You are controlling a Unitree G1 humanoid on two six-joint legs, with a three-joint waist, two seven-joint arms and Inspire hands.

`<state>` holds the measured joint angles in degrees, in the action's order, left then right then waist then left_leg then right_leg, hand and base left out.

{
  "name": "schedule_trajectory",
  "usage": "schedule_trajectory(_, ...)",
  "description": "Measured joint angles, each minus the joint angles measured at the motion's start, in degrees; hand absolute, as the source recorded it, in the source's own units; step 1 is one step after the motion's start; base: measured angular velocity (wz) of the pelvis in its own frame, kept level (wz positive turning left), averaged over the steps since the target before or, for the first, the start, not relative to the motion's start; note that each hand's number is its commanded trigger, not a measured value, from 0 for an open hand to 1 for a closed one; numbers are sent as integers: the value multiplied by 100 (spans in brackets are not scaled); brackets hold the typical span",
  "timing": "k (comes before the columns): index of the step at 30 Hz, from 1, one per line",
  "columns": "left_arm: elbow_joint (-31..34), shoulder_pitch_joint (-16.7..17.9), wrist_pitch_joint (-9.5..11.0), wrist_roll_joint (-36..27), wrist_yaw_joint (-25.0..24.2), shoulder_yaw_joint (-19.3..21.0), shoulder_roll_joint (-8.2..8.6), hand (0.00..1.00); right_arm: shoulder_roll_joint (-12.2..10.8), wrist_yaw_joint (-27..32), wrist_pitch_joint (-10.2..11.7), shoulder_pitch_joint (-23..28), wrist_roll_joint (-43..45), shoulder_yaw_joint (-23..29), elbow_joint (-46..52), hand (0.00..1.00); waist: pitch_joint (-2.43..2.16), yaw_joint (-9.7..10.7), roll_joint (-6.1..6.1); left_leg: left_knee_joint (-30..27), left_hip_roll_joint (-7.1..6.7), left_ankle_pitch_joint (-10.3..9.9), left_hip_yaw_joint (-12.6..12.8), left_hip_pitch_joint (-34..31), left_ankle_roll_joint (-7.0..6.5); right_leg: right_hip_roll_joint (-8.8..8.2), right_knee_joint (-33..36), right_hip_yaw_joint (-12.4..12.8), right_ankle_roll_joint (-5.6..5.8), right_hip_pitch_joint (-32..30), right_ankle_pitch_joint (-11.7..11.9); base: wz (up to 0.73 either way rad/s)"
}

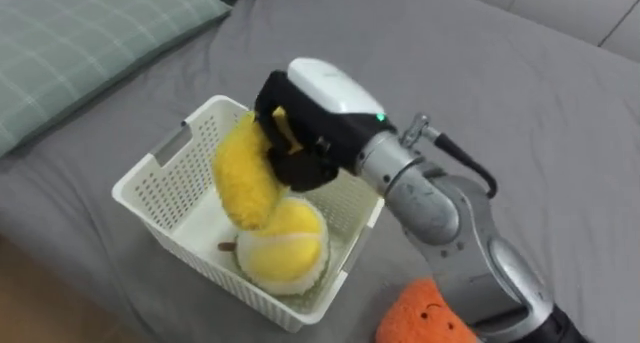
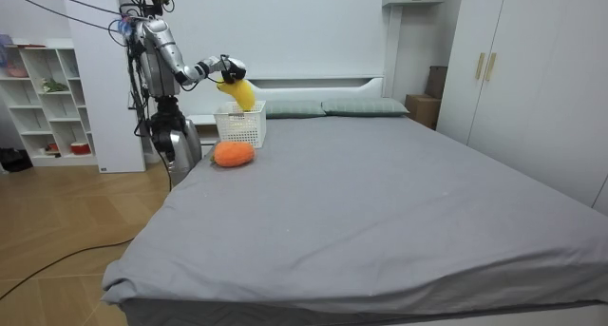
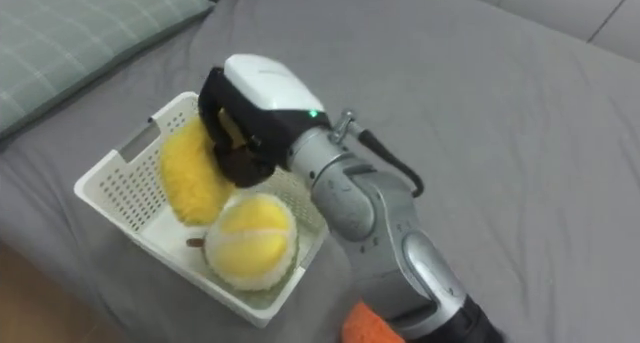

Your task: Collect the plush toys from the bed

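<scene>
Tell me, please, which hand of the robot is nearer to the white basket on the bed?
The right. The right hand hangs just above the white basket, curled round a yellow plush toy. Where the left hand is, I cannot tell.

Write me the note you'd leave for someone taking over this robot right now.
Right hand: fingers shut on the long yellow plush toy, held over the white basket on the bed.
Done: the round yellow plush toy lies in the basket.
To do: drop the held toy in, then collect the orange plush toy lying on the bed beside the basket.
</scene>
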<state>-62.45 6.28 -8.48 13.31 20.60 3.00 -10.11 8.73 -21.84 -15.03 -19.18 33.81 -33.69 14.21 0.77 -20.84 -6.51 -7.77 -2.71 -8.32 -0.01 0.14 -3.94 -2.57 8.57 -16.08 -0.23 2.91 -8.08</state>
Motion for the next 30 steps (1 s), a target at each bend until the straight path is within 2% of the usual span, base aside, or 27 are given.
schedule_trajectory(2,3,-11,-5,0,3,-59,-2,0,-82,-94,0,0,-16,-124,-70,100,41,-4,-42,-2,-11,0,-49,-51,-3,-5,-5,-44,1,-19,0,12)
schedule_trajectory(4,17,-12,-35,68,-5,-96,21,0,-155,-146,0,0,-7,-158,-147,100,39,-8,-64,-11,-16,2,-54,-89,-7,-7,-6,-53,1,-59,0,2)
schedule_trajectory(5,18,-24,-37,150,-7,-96,34,0,-196,-146,5,0,13,-162,-234,95,38,-33,-67,-11,-17,4,-54,-102,-10,-11,-6,-102,1,-83,0,0)
schedule_trajectory(6,18,-35,-40,197,-7,-96,34,0,-209,-143,4,0,25,-162,-283,54,38,-33,-66,-12,-17,6,-53,-99,-11,-12,-6,-119,1,-90,0,0)
schedule_trajectory(7,24,-55,-41,259,-4,-96,32,0,-216,-135,5,0,28,-168,-389,54,40,-34,-62,-12,-17,6,-53,-102,-12,-15,-9,-121,1,-95,0,0)
schedule_trajectory(8,25,-78,-41,259,0,-97,30,0,-217,-126,2,1,29,-176,-501,25,43,-34,-57,-11,-17,6,-53,-102,-12,-13,-16,-122,1,-95,0,0)
schedule_trajectory(10,26,-103,-41,256,0,-97,32,0,-216,-102,4,1,25,-197,-628,0,48,-27,-48,-6,-17,6,-47,-110,-12,-10,-38,-118,1,-90,0,0)
schedule_trajectory(18,55,-134,-88,255,0,-96,37,0,-153,171,17,1,71,-321,-1374,0,51,-35,-32,-9,-17,6,-42,-141,-9,-13,-82,-130,1,-96,0,0)
schedule_trajectory(30,54,-129,-164,259,-39,-86,54,0,3,184,10,1,81,-303,-1397,0,49,-1,-36,-31,-21,6,-38,-146,-9,-14,-80,-122,1,-93,0,0)
